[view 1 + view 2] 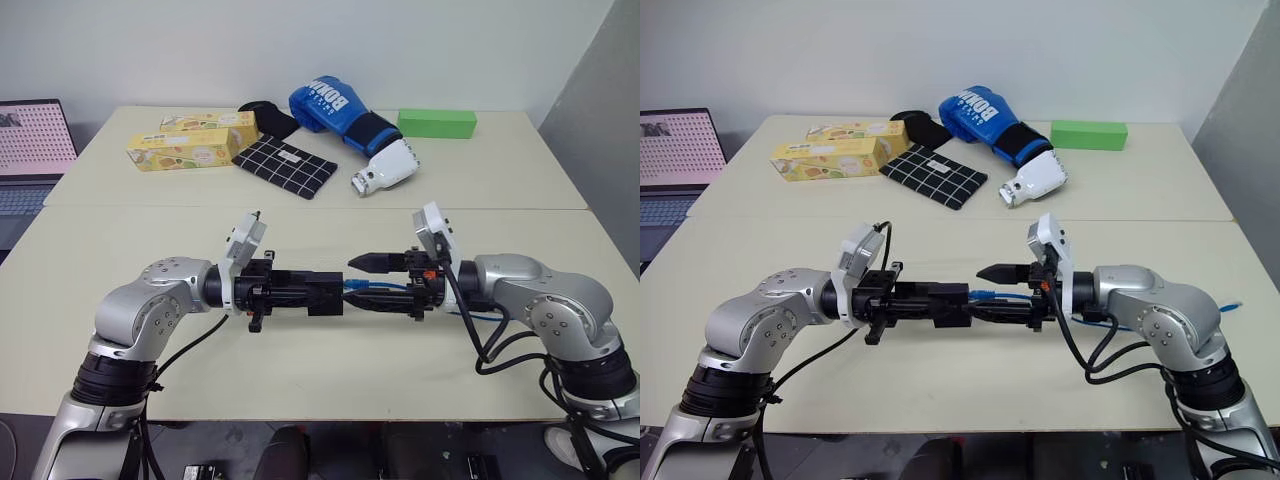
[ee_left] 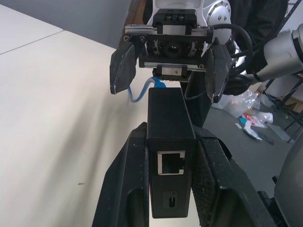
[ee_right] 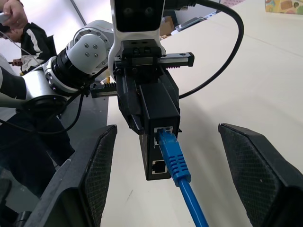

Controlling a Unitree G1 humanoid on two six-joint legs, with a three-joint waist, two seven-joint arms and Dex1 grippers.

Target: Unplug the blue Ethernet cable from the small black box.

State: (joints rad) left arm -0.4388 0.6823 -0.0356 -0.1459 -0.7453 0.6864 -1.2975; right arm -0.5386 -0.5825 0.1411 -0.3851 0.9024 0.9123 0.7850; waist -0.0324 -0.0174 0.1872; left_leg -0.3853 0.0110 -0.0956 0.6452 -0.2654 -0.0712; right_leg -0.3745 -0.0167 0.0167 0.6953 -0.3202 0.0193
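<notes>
1. My left gripper (image 2: 173,189) is clamping the small black box (image 2: 169,118) between its two fingers, holding it level above the table (image 1: 300,380), pointing toward my right side.
2. My right gripper (image 3: 170,189) is facing the box head-on with its fingers standing wide apart, gripping nothing; one finger (image 1: 375,262) is sitting above the plug line, the other below it.
3. The blue Ethernet cable (image 3: 182,179) is sitting plugged into the box's upper port, seen in the right wrist view; a second port below it is standing empty.
4. The cable's plug (image 1: 358,285) is lying between my right fingers without being pinched, and the cord is running back past my right wrist; a bit of it is showing at the table's right edge (image 1: 1232,305).
5. In the left wrist view, the near end of the box is showing another open port and a small slot under it; no readable label on the box.
6. Far side of the table: a blue boxing glove (image 1: 345,115) is reading "BOXING" in white letters, rest unclear.
7. Two yellow cartons (image 1: 185,150) are carrying printing too small to read.
8. A black checked cloth (image 1: 285,165) is bearing a small white tag, unreadable.
9. A green block (image 1: 437,123) is lying to the right of the glove.
10. A laptop (image 1: 30,150) is sitting to the left, screen showing a dotted pink pattern.
11. A person (image 3: 23,38) is appearing in the right wrist view's background.
</notes>
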